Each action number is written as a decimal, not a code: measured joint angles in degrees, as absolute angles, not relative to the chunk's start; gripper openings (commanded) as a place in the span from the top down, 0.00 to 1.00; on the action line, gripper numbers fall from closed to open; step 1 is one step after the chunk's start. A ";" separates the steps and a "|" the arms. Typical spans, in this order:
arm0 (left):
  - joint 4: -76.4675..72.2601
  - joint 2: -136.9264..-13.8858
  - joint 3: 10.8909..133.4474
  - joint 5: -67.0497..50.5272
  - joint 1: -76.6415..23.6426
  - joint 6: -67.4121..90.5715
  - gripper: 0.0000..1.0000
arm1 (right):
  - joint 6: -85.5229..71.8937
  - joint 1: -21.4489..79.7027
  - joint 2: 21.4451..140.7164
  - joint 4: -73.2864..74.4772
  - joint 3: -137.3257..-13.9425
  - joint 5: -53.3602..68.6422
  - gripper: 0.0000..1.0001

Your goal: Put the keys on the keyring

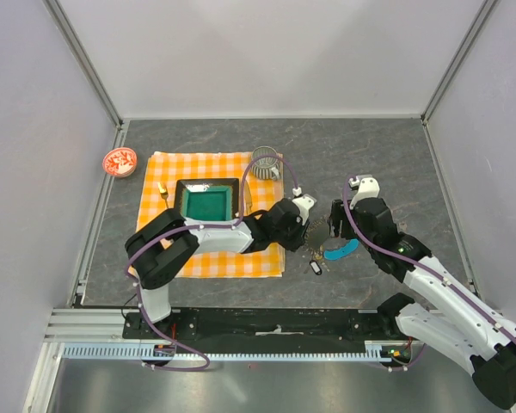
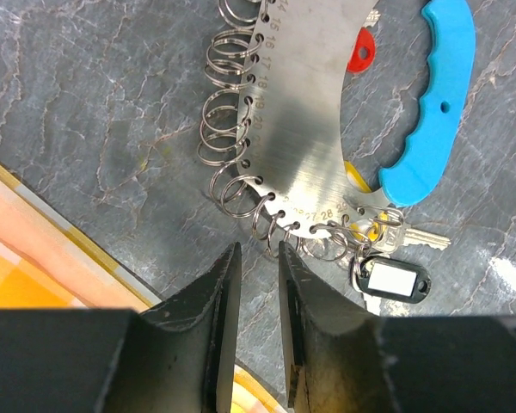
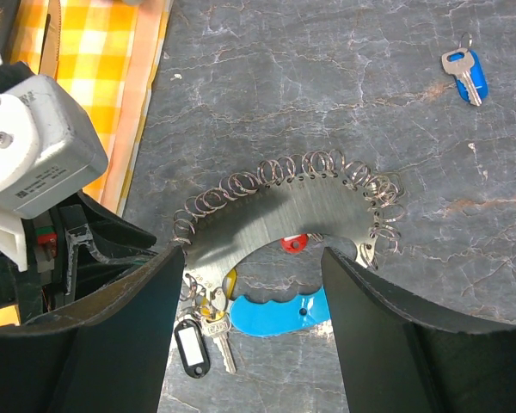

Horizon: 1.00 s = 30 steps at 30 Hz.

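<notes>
Nearest the lens, the left gripper (image 2: 260, 249) is hovering with its two dark fingers pinched almost together, only a slim slit showing between them and nothing caught in it. Its tips are pointing at the lower rim of the keyring (image 2: 301, 129), a curved steel plate with numbered holes that is lying flat on the grey marbled table (image 2: 86, 112), just off the corner of the orange checked cloth (image 2: 34, 284). A row of bare split rings (image 2: 228, 116) is fanning out along the plate's outer edge, and a cyan grip (image 2: 430, 112) is hugging its inner curve. The right gripper (image 3: 251, 251) is hanging above the same plate with its jaws spread wide, holding nothing. By the look of it, the job is only partly done: a silver key (image 2: 417, 234) and a black tag with a white label (image 2: 392, 280) are clustering at one end rings, seemingly already hooked on. A red tab (image 2: 359, 52) and a yellow tab (image 2: 354, 175) are peeking from under the plate, and whether they are attached I cannot tell. One blue-headed key (image 3: 466, 76) is lying loose, well apart from the plate, so it is evidently waiting to be threaded.
</notes>
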State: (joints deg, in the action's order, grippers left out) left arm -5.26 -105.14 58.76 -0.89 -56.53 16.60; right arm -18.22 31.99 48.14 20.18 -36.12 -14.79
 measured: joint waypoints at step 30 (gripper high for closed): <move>-7.88 -105.71 56.84 -4.99 -53.43 18.39 0.76 | -18.24 31.99 48.51 20.18 -36.12 -14.55 0.27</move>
State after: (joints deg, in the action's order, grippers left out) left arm -7.88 -105.71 56.84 -4.99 -53.43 18.39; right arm -18.24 31.99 48.51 20.18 -36.12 -14.55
